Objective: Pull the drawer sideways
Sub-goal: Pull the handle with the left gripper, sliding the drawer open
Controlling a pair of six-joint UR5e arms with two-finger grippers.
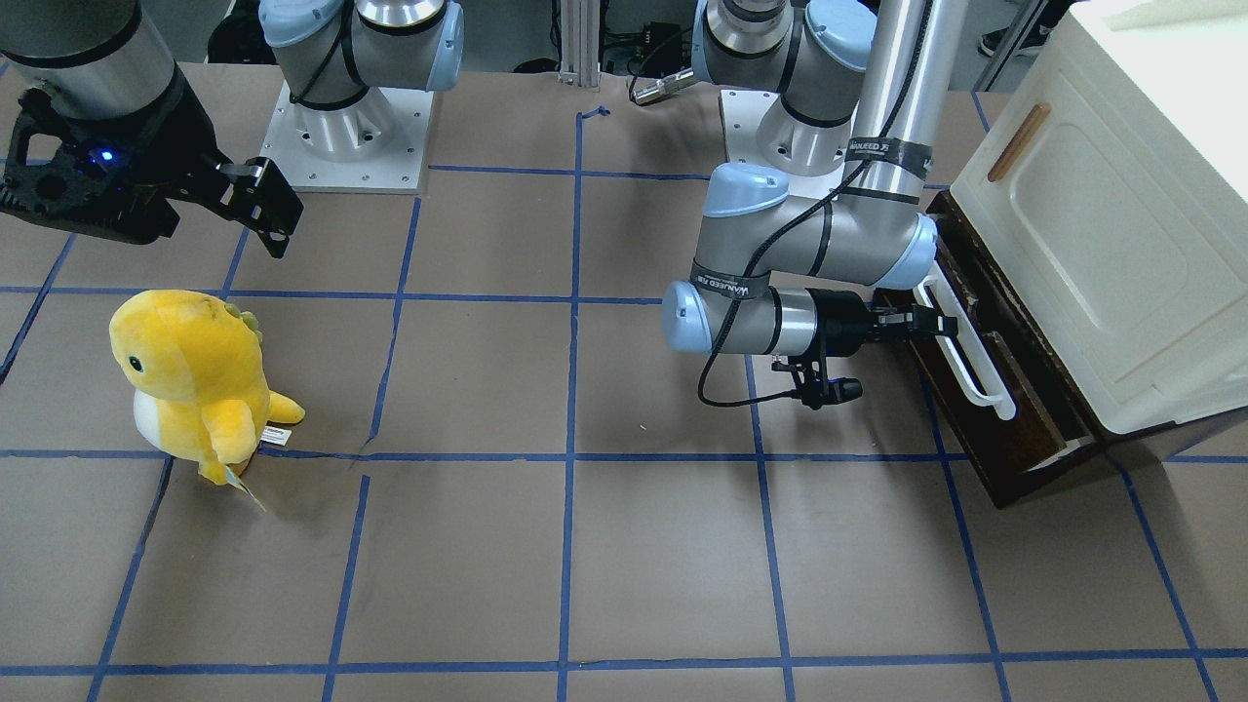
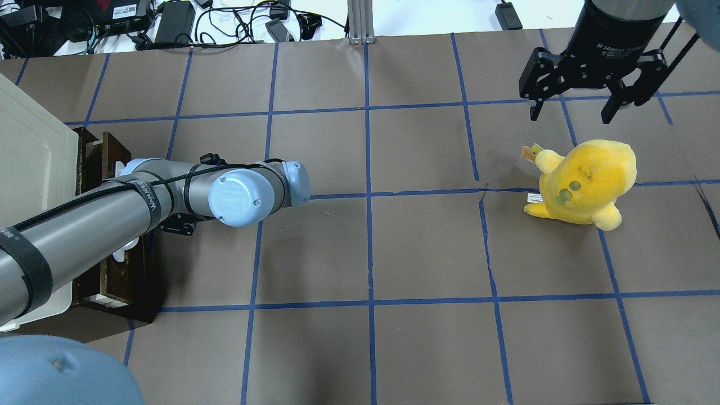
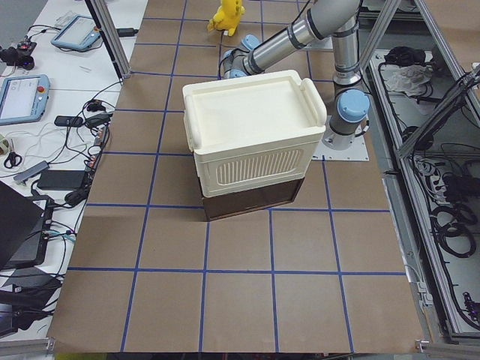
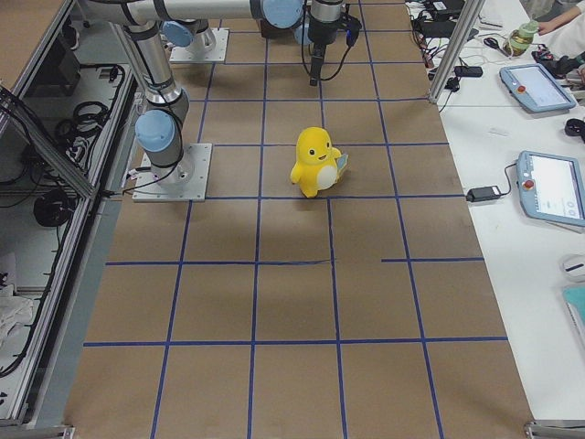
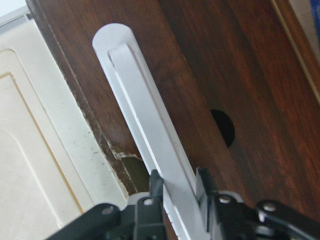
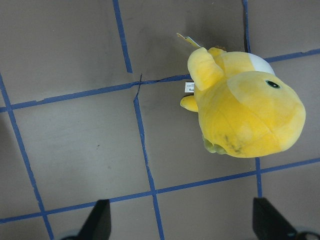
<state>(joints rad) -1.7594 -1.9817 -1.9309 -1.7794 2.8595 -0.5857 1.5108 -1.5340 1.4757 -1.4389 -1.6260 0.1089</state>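
Note:
The drawer [image 1: 985,429] has a dark brown wooden front and a long white bar handle [image 1: 970,356]. It sticks out a little from under the cream cabinet [image 1: 1121,224], with a gap at its near end. My left gripper [image 1: 938,322] is shut on the white handle near its far end. The left wrist view shows both fingers [image 5: 156,182] clamped around the bar [image 5: 145,135] against the brown front [image 5: 225,75]. In the overhead view the drawer [image 2: 115,281] lies under my left arm. My right gripper [image 2: 574,104] is open and empty, high above the table.
A yellow plush toy [image 1: 200,375] stands on the brown paper-covered table; it also shows in the right wrist view [image 6: 245,107]. Blue tape lines [image 1: 573,390] grid the table. The cabinet side has a small slot showing brown. Cables and power bricks [image 2: 180,19] lie beyond the far table edge.

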